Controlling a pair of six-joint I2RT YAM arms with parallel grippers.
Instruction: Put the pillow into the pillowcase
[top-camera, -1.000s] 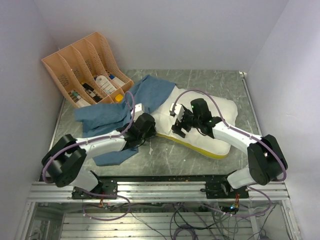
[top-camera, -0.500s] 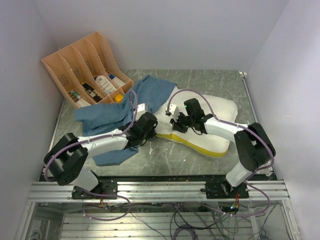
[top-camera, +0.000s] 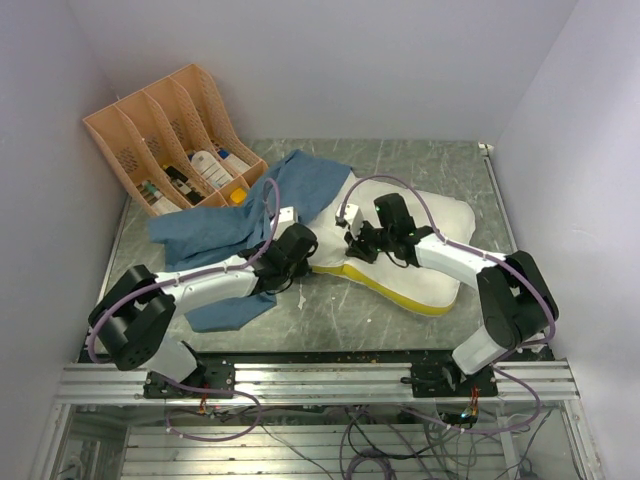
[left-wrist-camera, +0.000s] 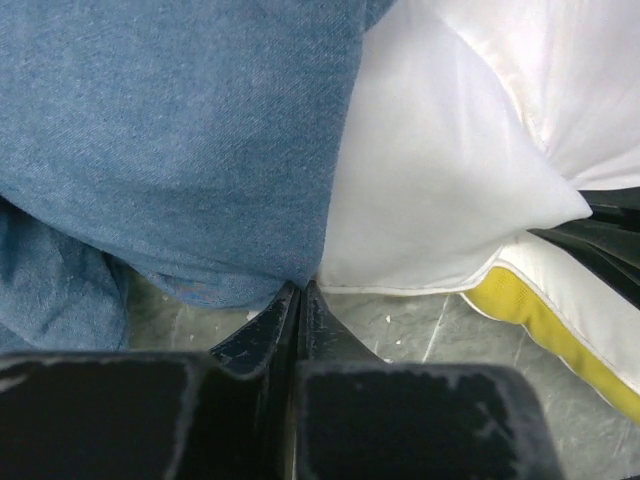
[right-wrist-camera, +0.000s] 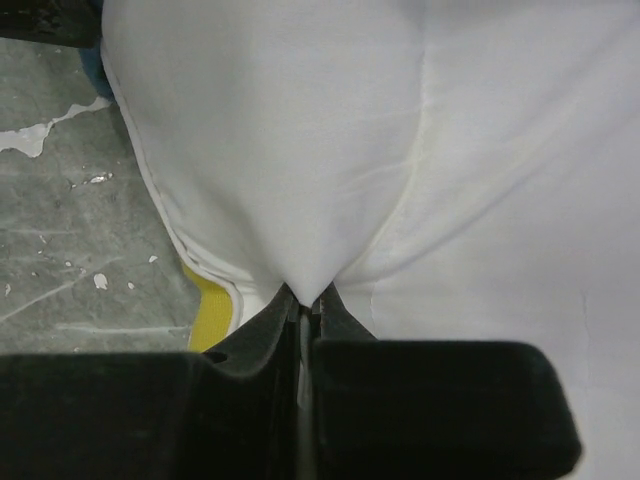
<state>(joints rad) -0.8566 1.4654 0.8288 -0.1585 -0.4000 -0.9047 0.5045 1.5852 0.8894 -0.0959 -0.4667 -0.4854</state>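
Top external view: shows the pillow (top-camera: 460, 215) lying on the right half of the grey surface (top-camera: 400, 320), cream-white side up, with its yellow edge turned to the near side. Shows also the pillowcase (top-camera: 215, 235), wrinkled, spread over the left half and touching the left end of the pillow. Shows, behind the pillowcase at the far left corner, a peach-coloured divided rack (top-camera: 150, 120) with bottles and small items in its compartments. Places the left tool (top-camera: 308, 248) low at the meeting place of the two cloths, and the right tool (top-camera: 355, 250) just beside it, on the left end of the pillow. Left wrist view: finds the left tool (left-wrist-camera: 300, 295) clenched, with the tips exactly on the line where the blue pillowcase (left-wrist-camera: 180, 130) meets the white pillow (left-wrist-camera: 450, 170); cannot tell which of the two cloths is caught between them. Right wrist view: finds the right tool (right-wrist-camera: 300, 300) closed on a fold of the pillow (right-wrist-camera: 400, 150), with the white cover drawn into a small peak at the tips, near the yellow edge and close to the surface (right-wrist-camera: 70, 250).
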